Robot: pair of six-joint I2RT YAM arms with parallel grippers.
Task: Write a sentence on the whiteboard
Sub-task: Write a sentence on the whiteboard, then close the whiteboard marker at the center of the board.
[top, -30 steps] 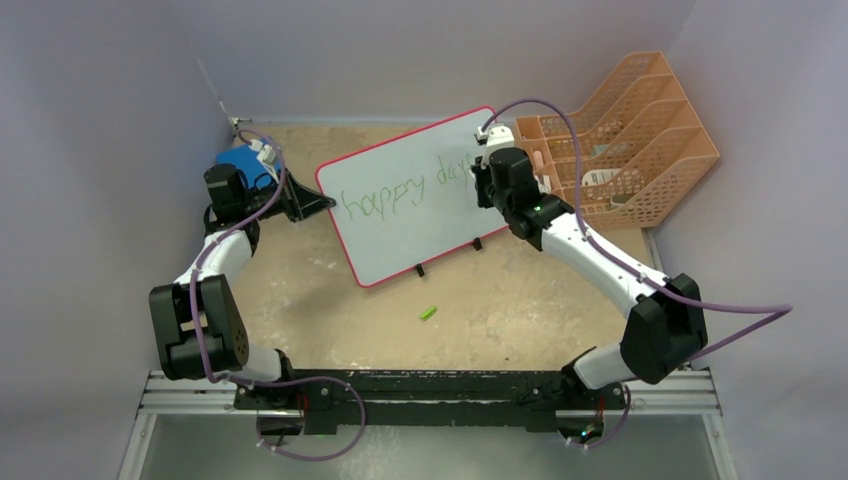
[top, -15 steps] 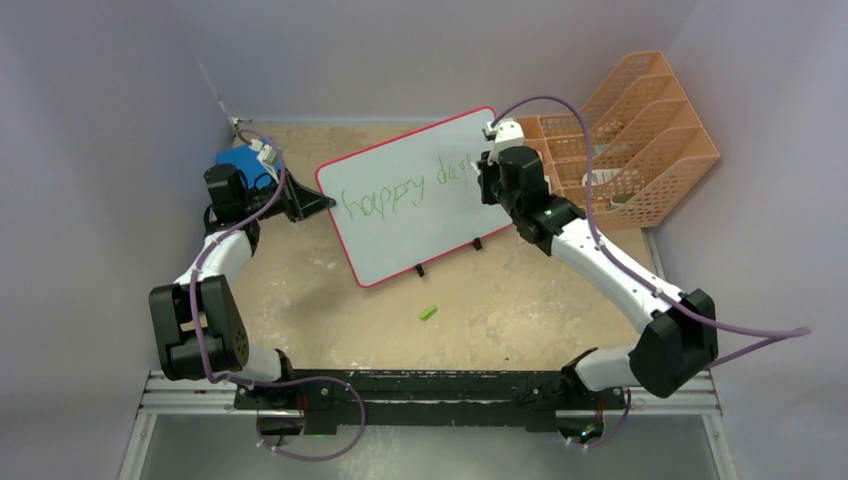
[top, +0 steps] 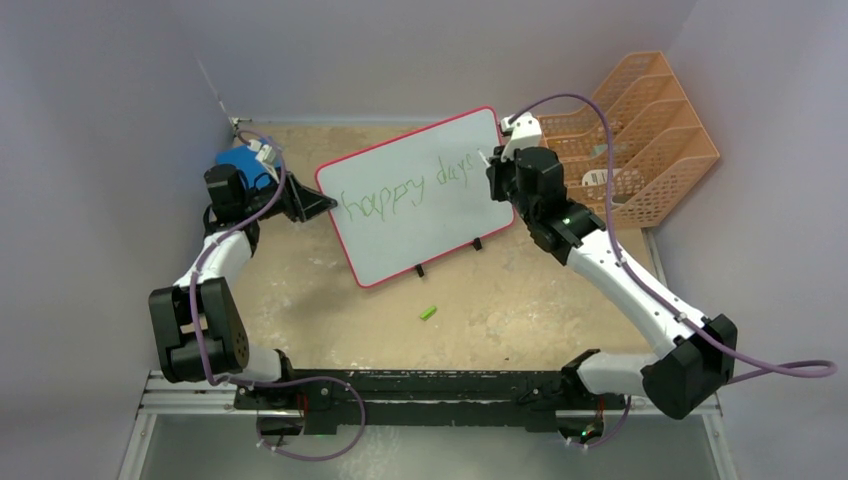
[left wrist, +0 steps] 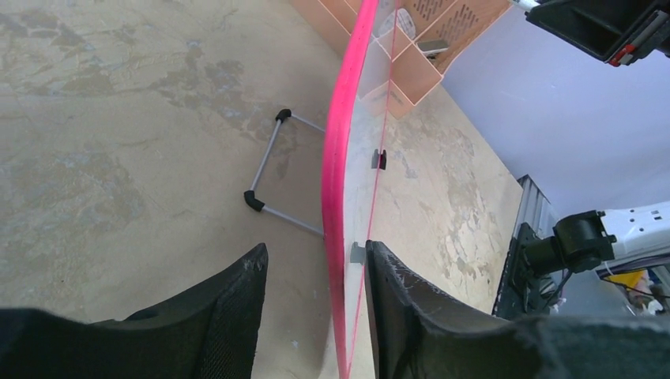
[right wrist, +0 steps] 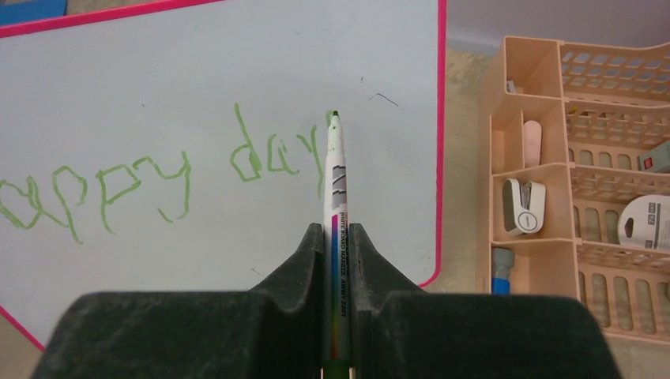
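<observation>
The whiteboard (top: 400, 245), red-rimmed, stands tilted at mid-table with the green sentence (top: 405, 190) "happy days" across it. My left gripper (top: 312, 205) straddles the board's left edge. In the left wrist view the pink rim (left wrist: 336, 174) runs between the open fingers (left wrist: 237, 308), with a gap on the left side. My right gripper (top: 500, 170) is shut on a white marker (right wrist: 334, 181). Its tip hovers by the last letter of the sentence (right wrist: 158, 181), near the whiteboard's (right wrist: 197, 71) right edge.
An orange desk organizer (top: 640, 140) with small office items sits to the right of the board's right end. A green marker cap (top: 428, 313) lies on the table in front of the board. A blue pad (top: 240, 163) sits behind the left gripper. The board's wire stand (left wrist: 272, 170) props it from behind.
The left gripper's jaws have come apart around the board's edge. The right arm has carried the marker up and slightly right, by the end of the word.
</observation>
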